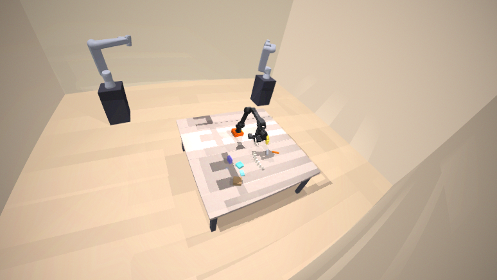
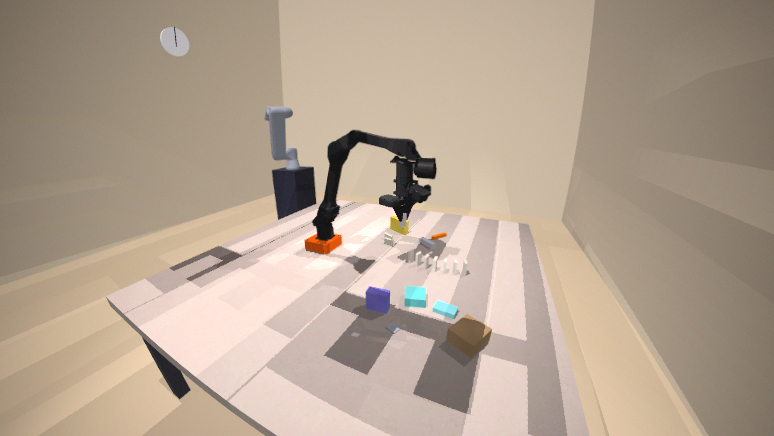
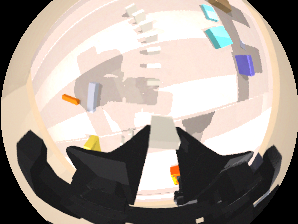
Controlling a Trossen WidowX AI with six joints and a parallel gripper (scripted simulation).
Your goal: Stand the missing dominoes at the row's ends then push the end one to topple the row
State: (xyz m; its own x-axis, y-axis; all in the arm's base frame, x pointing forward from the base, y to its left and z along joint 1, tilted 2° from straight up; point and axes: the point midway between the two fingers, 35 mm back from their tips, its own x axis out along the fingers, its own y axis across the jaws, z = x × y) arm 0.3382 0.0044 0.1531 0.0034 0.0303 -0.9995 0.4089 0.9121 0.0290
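From the top view, a black six-joint robot arm (image 1: 255, 115) (image 2: 334, 176) on an orange base (image 1: 233, 133) (image 2: 312, 246) reaches over a pale, wood-toned worktop (image 1: 215, 207) (image 2: 303, 400) (image 3: 187, 67). Its tool (image 1: 256, 141) (image 2: 403, 218) (image 3: 163, 131) points down near an upright yellow block (image 1: 267, 139) (image 2: 399, 224) (image 3: 92, 143); what it grips is too small to make out from here. A row of small off-white dominoes (image 1: 258, 163) (image 2: 445, 265) (image 3: 148, 38) runs between a slim grey block (image 1: 267, 151) (image 2: 427, 243) (image 3: 93, 97) on one side and two flat cyan blocks (image 1: 239, 164) (image 2: 415, 296) (image 3: 218, 37) on the other.

In the exterior view, seven dominoes stand upright in their row, well below the raised tool. Beyond the row, the grey block lies near a thin orange bar (image 1: 275, 152) (image 2: 439, 236) (image 3: 70, 99). A purple upright block (image 1: 229, 159) (image 2: 377, 300) (image 3: 245, 65), the cyan pair and a brown box (image 1: 237, 180) (image 2: 469, 335) (image 3: 220, 5) occupy the near side.

In the wrist view, the tool is closed to a narrow gap on a pale rectangular domino (image 3: 163, 140), held between its two black fingers. The standing row stretches away ahead of it, apart from the held piece, while the yellow block shows beside one finger.
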